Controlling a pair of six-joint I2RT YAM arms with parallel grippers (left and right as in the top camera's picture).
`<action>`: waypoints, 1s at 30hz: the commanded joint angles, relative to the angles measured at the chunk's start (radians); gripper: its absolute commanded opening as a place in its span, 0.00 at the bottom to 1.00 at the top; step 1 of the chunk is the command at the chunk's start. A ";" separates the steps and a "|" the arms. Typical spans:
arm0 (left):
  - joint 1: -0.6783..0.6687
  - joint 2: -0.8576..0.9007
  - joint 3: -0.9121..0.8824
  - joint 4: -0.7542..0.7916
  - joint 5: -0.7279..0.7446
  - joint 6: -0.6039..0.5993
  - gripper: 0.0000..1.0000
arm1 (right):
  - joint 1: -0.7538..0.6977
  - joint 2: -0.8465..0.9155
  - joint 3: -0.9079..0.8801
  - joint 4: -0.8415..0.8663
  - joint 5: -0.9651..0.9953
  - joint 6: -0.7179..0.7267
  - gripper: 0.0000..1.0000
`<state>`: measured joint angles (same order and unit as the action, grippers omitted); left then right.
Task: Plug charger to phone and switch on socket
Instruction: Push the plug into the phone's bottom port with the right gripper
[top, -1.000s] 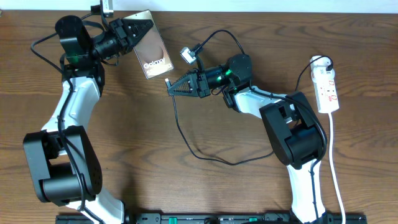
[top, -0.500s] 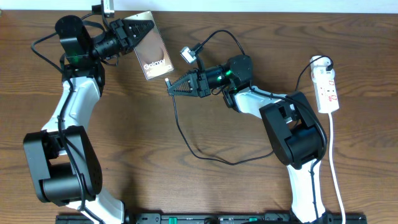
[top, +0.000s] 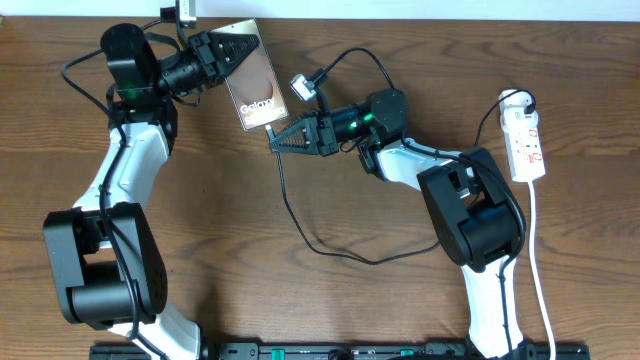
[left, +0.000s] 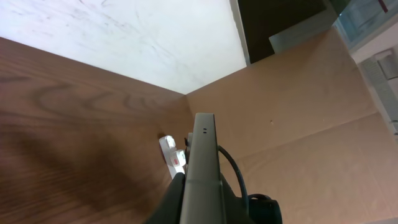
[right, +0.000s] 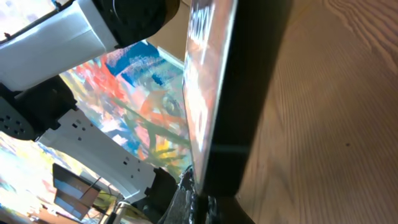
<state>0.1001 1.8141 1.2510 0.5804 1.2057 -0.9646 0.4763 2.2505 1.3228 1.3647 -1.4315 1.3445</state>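
**Plug tip at the phone's lower edge: a poor line-up could shove the phone loose**

The left gripper (top: 234, 50) has its fingers pinched on one end of the phone (top: 257, 90), which it holds off the table and tilted. The slab juts out past the fingertips towards the right arm. The right gripper (top: 275, 140) has its fingers pressed together near their tips, and the charger (top: 300, 235) leaves from between them and trails away in a loose loop beneath that arm. The plug tip itself is small but can be made out. The phone's free end sits just ahead of those fingertips, almost touching. In the right wrist view its edge fills the frame directly in front of the fingers, but no port can be picked out.

The main risk is alignment. If the tip meets the casing beside the port, or arrives at an angle, the push goes into the phone instead of the opening. The left fingers grip only the far end, so the slab could pivot or slide out of the pinch. The tip could also twist within the right fingers, because a thin cable resists turning very little.

The slack loop is a second hazard — it may drag or snag on the right arm's base. The socket (top: 527, 145) lies well to the right of the right fingers, towards the table's right side, and its switch is not yet attended to.
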 joint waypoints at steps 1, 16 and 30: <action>-0.001 -0.003 0.011 0.012 0.015 0.014 0.07 | 0.004 -0.006 0.006 0.017 0.018 0.021 0.01; -0.002 -0.002 0.011 0.011 0.065 0.028 0.08 | 0.003 -0.006 0.006 0.016 0.012 0.020 0.01; -0.002 -0.002 0.011 0.008 0.077 0.028 0.07 | 0.003 -0.006 0.006 0.016 0.034 0.024 0.01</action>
<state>0.1001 1.8141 1.2510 0.5804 1.2366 -0.9424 0.4770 2.2505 1.3228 1.3739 -1.4395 1.3571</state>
